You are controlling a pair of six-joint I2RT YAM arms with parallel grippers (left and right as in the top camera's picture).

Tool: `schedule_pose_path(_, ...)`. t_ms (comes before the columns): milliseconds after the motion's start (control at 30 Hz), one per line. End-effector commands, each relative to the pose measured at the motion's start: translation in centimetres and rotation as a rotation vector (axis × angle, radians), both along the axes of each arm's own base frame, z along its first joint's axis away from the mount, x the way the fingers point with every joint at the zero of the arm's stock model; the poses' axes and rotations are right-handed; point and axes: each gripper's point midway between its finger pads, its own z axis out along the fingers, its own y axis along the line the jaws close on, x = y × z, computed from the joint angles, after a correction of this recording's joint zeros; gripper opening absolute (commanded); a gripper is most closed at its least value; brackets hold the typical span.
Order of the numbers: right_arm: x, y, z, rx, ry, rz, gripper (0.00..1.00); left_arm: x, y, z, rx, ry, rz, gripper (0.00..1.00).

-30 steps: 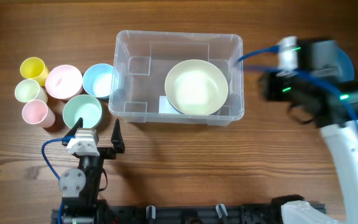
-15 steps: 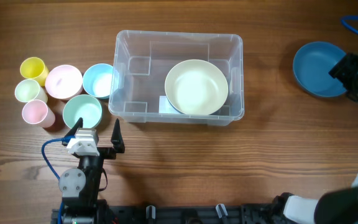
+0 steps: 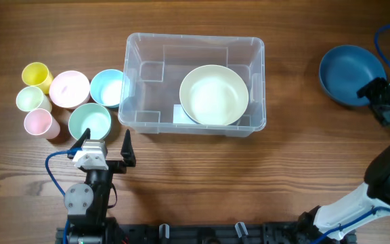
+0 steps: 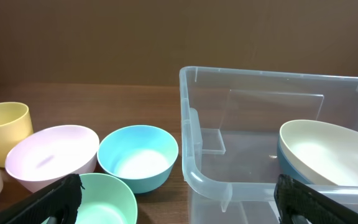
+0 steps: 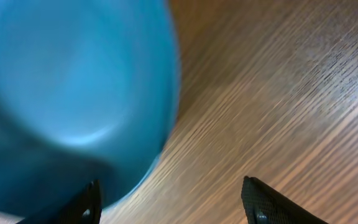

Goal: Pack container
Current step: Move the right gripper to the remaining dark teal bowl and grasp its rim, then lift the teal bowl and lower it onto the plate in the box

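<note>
At mid-bench, container (image 3: pixel 154 81): long axis left to right, cream bowl (image 3: pixel 214 95) inside.
Right gripper (image 5: pixel 174 198): spread, blue bowl (image 3: pixel 347 64) rim between fingers; container well off to its left.
Left gripper (image 3: pixel 105 137): spread wide, nearer the container.
</note>
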Motion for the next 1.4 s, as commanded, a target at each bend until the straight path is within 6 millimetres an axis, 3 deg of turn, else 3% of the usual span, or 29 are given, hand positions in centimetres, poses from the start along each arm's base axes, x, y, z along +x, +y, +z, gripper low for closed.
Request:
schedule_pose_path(0, 0.5, -0.7, -0.7, 0.054, -0.043, -0.039, 0.72, 0.0, -0.3, -0.2, 0.015, -0.003, -0.015, 1.00)
schedule_pose_path(433, 2.2, -0.4, -3.4, 0.115, -0.078, -0.024, 0.66, 0.0, -0.3, -0.2, 0.015, -0.003, -0.015, 1.00)
schedule_pose_path(633, 2.5, -0.6, -3.8, 0.108, -0.086, -0.018, 0.46, 0.0, -0.3, -0.2, 0.015, -0.003, -0.015, 1.00)
schedule_pose_path(767, 2.5, -0.6, -3.8, 0.108, -0.085, -0.018, 0.44, 0.0, -0.3, -0.2, 0.015, -0.003, -0.015, 1.00)
schedule_pose_path(900, 2.4, -0.6, -3.8, 0.110, -0.082, -0.019, 0.27, 0.0, -0.3, -0.2, 0.015, -0.003, -0.015, 1.00)
schedule_pose_path(1000, 2.5, -0.6, -3.8, 0.111, -0.082, -0.020, 0.22, 0.0, -0.3, -0.2, 0.015, -0.003, -0.015, 1.00)
schedule_pose_path(1167, 2.4, -0.5, -3.8, 0.113, -0.079, -0.020, 0.05, 0.0, -0.3, -0.2, 0.015, -0.003, -0.015, 1.00)
schedule_pose_path(1367, 2.2, -0.3, -3.9, 0.125, -0.075, -0.019, 0.04, 0.0, -0.3, -0.2, 0.015, -0.003, -0.015, 1.00)
